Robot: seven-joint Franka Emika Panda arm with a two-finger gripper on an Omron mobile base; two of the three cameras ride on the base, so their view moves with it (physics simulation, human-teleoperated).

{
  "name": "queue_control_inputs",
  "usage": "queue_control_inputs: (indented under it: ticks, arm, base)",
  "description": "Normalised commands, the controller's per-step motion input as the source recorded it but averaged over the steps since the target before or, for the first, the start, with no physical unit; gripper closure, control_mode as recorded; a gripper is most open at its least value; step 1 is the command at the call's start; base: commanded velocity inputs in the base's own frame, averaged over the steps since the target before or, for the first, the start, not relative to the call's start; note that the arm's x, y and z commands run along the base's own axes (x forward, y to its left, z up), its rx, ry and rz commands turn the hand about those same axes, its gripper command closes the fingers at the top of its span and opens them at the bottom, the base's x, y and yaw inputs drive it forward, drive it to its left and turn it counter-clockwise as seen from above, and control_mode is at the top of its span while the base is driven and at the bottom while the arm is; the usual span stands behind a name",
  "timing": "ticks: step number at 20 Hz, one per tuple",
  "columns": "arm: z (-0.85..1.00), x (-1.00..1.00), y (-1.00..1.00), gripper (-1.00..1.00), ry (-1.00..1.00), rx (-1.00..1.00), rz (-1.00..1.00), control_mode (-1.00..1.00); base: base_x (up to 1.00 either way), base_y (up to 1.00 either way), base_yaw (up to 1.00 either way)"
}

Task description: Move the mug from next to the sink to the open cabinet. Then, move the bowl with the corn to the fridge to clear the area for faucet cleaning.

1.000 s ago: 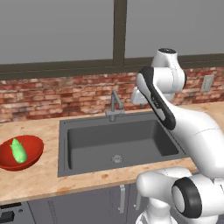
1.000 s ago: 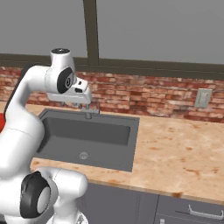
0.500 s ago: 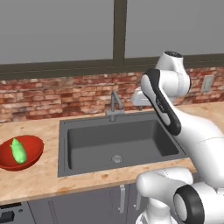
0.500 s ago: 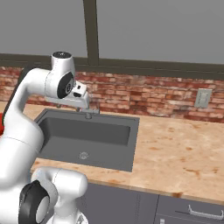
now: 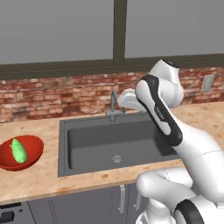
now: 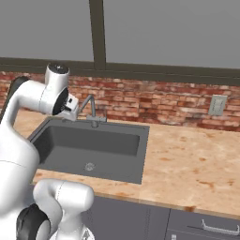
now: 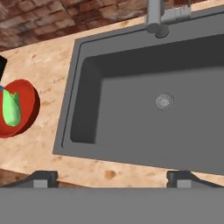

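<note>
The wide red bowl (image 5: 31, 154) sits on the wood-look counter left of the sink (image 5: 113, 140), apart from its rim, with the light-green corn (image 5: 18, 151) lying in it. In the hand view the bowl (image 7: 29, 104) and corn (image 7: 11, 109) are at the left edge. My gripper (image 7: 113, 177) is open with nothing between its fingers, looking down over the basin and its round drain (image 7: 164, 101). In the left base view the gripper (image 5: 124, 101) hangs just right of the faucet (image 5: 113, 105), above the sink's back. The mug, open cabinet and fridge are out of view.
A brick backsplash and a window run behind the counter. A wall outlet (image 6: 216, 105) is at the right. A broad stretch of counter (image 6: 187, 159) lies right of the sink, with drawers below its front edge.
My hand has swung left along the back of the sink, closer to the faucet. The bowl, corn and base views have stayed put.
</note>
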Motion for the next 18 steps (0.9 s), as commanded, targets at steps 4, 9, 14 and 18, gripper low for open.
queue_control_inputs:
  ticks: [4, 9, 14, 18]
  arm:
    - [-0.38, 0.16, 1.00, -1.00, 0.03, 0.02, 0.00, -1.00]
    - [-0.48, 0.41, 1.00, -1.00, 0.14, 0.04, 0.00, -1.00]
    - [-0.41, 0.42, 1.00, -1.00, 0.14, 0.07, 0.00, -1.00]
    - [-0.13, 0.10, 1.00, -1.00, 0.08, 0.04, 0.00, -1.00]
  base:
    - [0.00, 0.00, 0.00]
    - [0.00, 0.00, 0.00]
    - [0.00, 0.00, 0.00]
    - [0.00, 0.00, 0.00]
